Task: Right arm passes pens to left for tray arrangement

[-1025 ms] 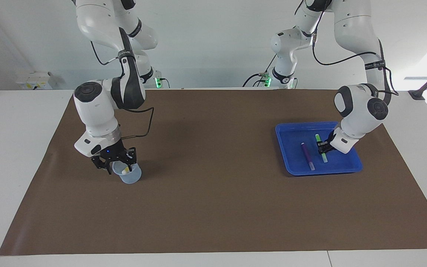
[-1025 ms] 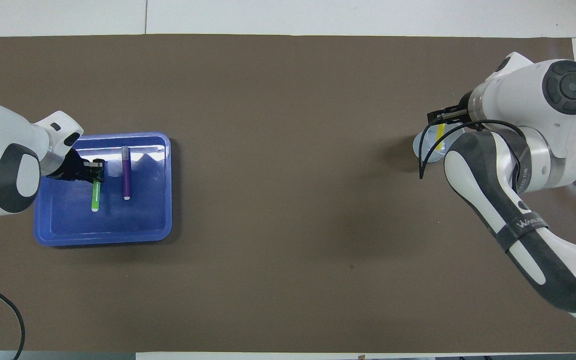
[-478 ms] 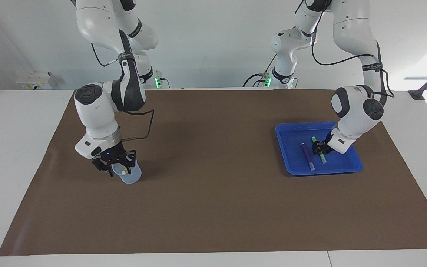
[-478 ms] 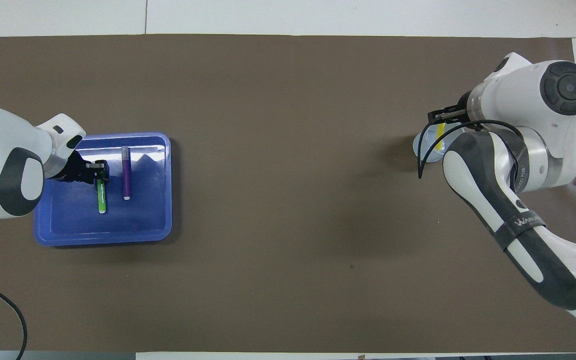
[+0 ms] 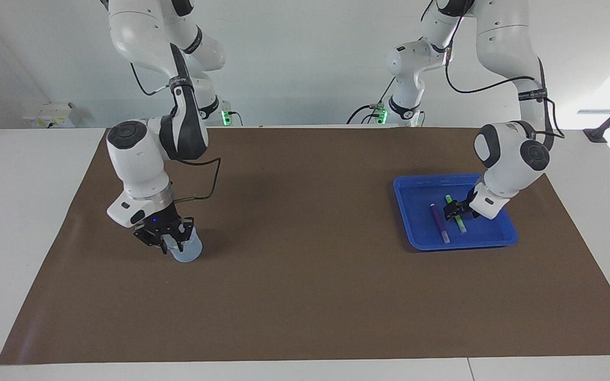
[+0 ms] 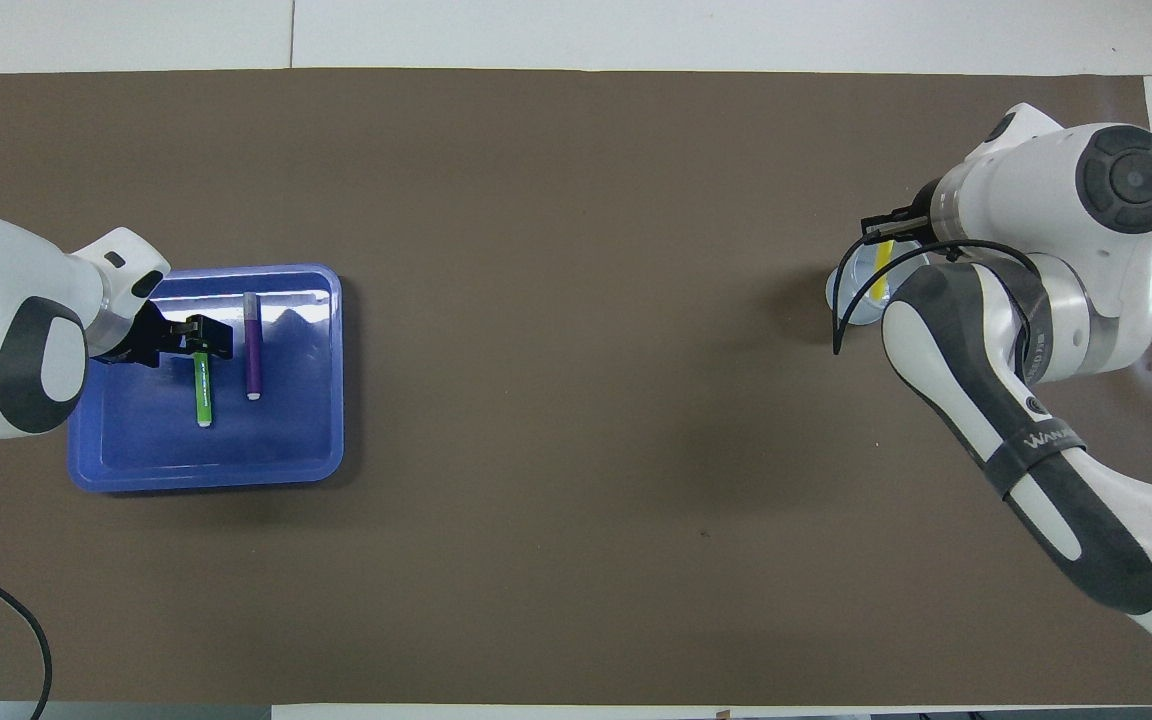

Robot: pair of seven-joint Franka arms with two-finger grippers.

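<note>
Slim green pen beside purple pen in blue tray, left claw released above; right claw clenched in clear cup.

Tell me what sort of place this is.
Most likely a robotics lab bench set up for recording handling trials: two white jointed arms bolted at a white table, a brown paper mat as work surface, a shallow blue plastic tray of marker pens and a clear plastic cup.

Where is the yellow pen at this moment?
The yellow pen stands in the clear cup at the right arm's end of the table, under the right gripper, which has shut at the cup's mouth.
</note>
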